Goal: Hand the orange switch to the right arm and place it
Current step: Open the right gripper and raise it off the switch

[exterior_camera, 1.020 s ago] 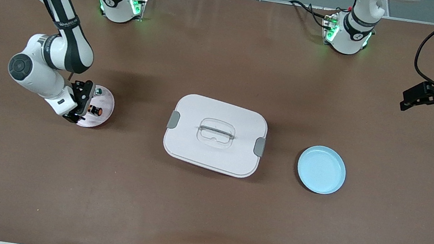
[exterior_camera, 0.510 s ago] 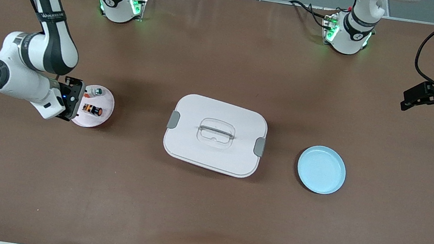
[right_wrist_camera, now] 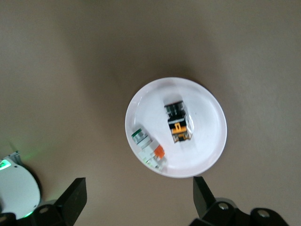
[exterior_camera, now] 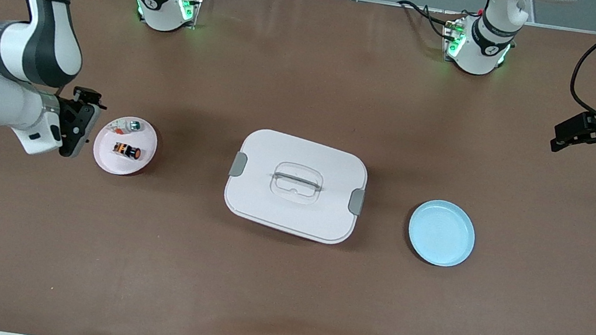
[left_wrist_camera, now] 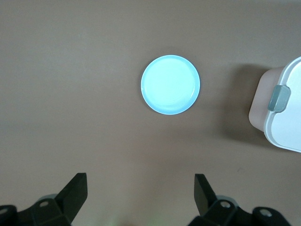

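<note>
Orange switch [exterior_camera: 127, 151] was found lying on its side in the pink plate [exterior_camera: 105, 157] toward the right arm's end of the table, held by nothing; in the right wrist view it [right_wrist_camera: 178, 123] was seen as a black-and-tan block near the plate's middle. A small white-grey part [exterior_camera: 129, 125] with a red-orange bit and a green spot was noted in the same plate [right_wrist_camera: 207, 150], just beside the switch but apart from it, farther from the front camera.

Right gripper [exterior_camera: 79, 123] was recorded beside the plate, over bare table at the right arm's end — fingers spread wide, nothing between them. Both fingertips [right_wrist_camera: 75, 194] were seen at the edge of the right wrist view, well apart.

Left gripper [exterior_camera: 569, 134] was recorded up over the left arm's end of the table, waiting — fingers likewise spread, nothing gripped; its fingertips [left_wrist_camera: 77, 187] were seen well apart in the left wrist view.

A white lidded box [exterior_camera: 295, 185] with grey latches was noted at the table's middle. A light-blue plate [exterior_camera: 441, 233], with nothing in it, was noted between the box and the left arm's end.
</note>
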You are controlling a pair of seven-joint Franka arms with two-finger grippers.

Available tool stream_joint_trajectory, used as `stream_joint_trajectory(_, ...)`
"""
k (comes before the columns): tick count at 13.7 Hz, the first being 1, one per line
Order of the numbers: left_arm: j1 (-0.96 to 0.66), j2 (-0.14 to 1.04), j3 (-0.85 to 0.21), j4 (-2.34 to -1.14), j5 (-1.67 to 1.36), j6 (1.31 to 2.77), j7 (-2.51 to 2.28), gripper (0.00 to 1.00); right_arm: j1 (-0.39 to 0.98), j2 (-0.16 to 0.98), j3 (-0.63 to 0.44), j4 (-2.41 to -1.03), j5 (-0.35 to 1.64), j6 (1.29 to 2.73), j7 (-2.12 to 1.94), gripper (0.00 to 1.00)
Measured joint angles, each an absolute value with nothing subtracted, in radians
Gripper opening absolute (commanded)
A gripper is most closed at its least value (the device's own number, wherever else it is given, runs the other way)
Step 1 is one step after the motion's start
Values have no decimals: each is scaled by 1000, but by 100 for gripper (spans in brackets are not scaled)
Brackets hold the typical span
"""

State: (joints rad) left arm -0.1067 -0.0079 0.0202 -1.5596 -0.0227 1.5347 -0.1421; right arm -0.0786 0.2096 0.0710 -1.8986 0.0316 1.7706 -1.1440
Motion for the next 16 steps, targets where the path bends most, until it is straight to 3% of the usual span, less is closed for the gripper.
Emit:
stream_joint_trajectory(6, -106, -8, 20, -1560, -23, 1534, -142, 100, -79, 173, 70, -1703, 13, 1492, -893, 100)
stream_joint_trajectory(12, -106, -8, 21, -1560, -23, 1533, -142, 100, -83, 172, 74, -1572, -25, 1363, -525, 100)
stream_joint_trajectory(16, -106, -8, 21, -1560, -23, 1533, -142, 100, -94, 174, 70, -1531, -28, 1352, -435, 100)
